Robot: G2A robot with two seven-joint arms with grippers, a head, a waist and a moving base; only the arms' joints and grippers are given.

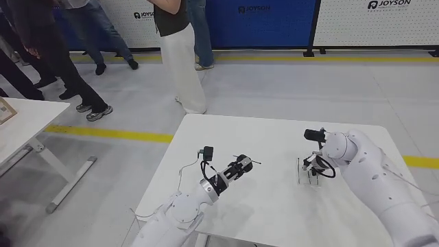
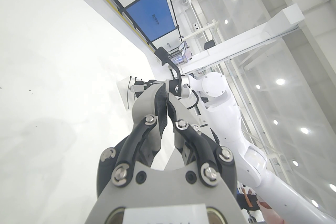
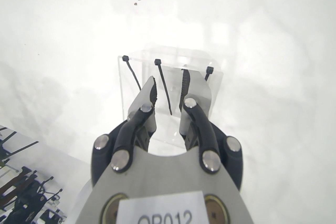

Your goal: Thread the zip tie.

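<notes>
White arms (image 1: 374, 175), silver-and-black right claw (image 3: 169, 75)

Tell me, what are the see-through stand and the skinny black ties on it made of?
The stand looks like hard, clear, glossy plastic, maybe acrylic: you can see right through it, and its edges catch the light. The zip ties look like thin, bendy black plastic, probably nylon, with a dull finish: narrow strips with small blocky heads, one curving sideways.

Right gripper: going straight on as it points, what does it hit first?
Probably the middle black plastic zip tie, hanging on the clear acrylic stand between the open fingers of the right gripper; depth is unclear.
</notes>
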